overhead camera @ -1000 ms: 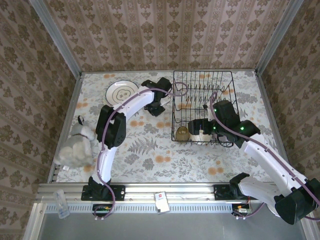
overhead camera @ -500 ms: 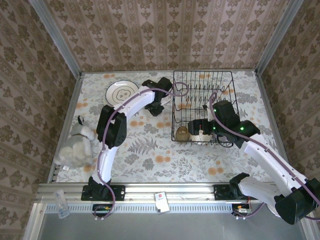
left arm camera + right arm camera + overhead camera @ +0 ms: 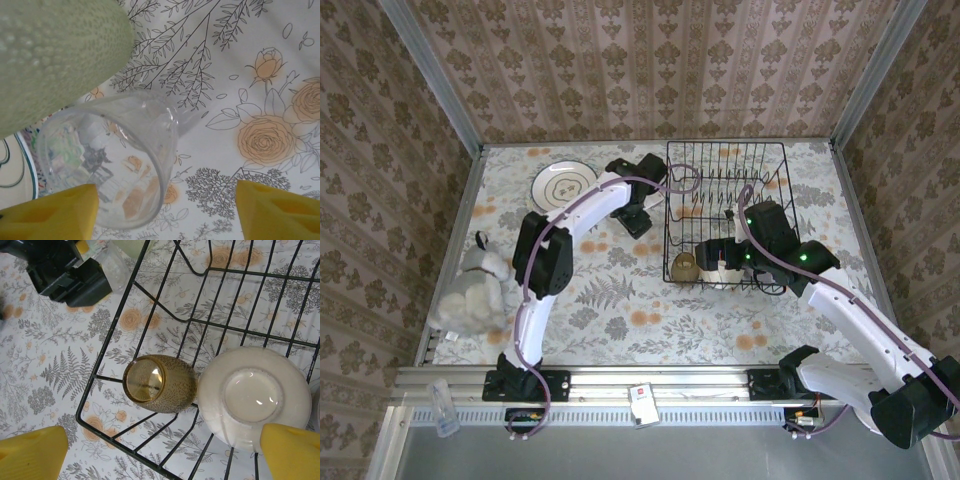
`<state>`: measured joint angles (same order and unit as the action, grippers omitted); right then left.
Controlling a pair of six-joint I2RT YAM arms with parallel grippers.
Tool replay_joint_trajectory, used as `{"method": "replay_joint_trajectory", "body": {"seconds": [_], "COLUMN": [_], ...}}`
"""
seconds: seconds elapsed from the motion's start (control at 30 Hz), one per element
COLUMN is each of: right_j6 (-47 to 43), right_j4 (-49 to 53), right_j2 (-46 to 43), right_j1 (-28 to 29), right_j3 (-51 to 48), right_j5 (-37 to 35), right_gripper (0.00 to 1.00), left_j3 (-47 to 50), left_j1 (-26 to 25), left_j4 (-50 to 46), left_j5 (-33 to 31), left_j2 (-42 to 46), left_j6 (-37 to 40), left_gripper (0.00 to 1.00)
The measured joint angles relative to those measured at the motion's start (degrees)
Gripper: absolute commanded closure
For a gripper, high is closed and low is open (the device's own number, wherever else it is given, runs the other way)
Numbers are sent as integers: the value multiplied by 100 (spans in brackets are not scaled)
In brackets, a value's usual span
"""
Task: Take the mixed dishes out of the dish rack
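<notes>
Partway: plate (image 3: pixel 563 183) and clear glass (image 3: pixel 115 160) sit on the surface (image 3: pixel 620 310) left of the dish rack (image 3: pixel 725 144), left tool (image 3: pixel 162 212) spread apart around the glass; brown cup (image 3: pixel 159 384) and cream bowl (image 3: pixel 254 396) left to unload from the rack, under the wide-open right tool (image 3: pixel 161 450).

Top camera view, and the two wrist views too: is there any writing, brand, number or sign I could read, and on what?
No text can be read in any view.
The white card with a red patch, on the near rail: too small to read.
Dark marks on the face of the plate: too small to tell whether they are writing.
</notes>
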<state>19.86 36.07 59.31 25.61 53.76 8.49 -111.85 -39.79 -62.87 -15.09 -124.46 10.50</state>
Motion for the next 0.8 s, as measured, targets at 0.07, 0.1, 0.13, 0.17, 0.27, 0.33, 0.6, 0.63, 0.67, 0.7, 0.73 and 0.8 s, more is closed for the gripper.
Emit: {"method": "replay_joint_trajectory", "body": {"seconds": [0.07,0.1,0.13,0.17,0.27,0.33,0.6,0.63,0.67,0.7,0.73,0.8], "right_j6": [0,0,0,0,-2,-2,-9,-17,-22,-26,-28,-48], "right_j4": [0,0,0,0,2,9,90,114,149,170,201,243], "right_j2": [0,0,0,0,0,0,28,66,118,173,247,411], "right_j1": [7,7,7,7,11,17,24,44,72,107,155,251], "right_j3": [0,0,0,0,0,2,70,105,146,184,240,352], "right_j5": [-22,-33,-39,-44,-66,-68,-81,-83,-85,-87,-116,-177], "right_gripper": [0,0,0,0,0,0,2,2,3,4,5,7], "left_j3": [2,2,2,2,22,96,1174,1392,1613,1816,2061,2570], "left_j1": [-22,-28,-33,-46,-76,-101,-94,-79,-61,-33,13,164], "left_j4": [-24,-35,-50,-66,-107,-103,4,72,160,260,409,743], "left_j5": [-15,-33,-52,-70,-151,-208,-387,-385,-365,-326,-240,28], "left_j2": [142,221,317,413,682,872,2037,2271,2518,2765,3062,3716], "left_j6": [-13,-2,-22,-24,-22,-22,-273,-334,-400,-452,-509,-634], "left_gripper": [6,1,0,0,0,0,0,0,0,0,0,0]}}
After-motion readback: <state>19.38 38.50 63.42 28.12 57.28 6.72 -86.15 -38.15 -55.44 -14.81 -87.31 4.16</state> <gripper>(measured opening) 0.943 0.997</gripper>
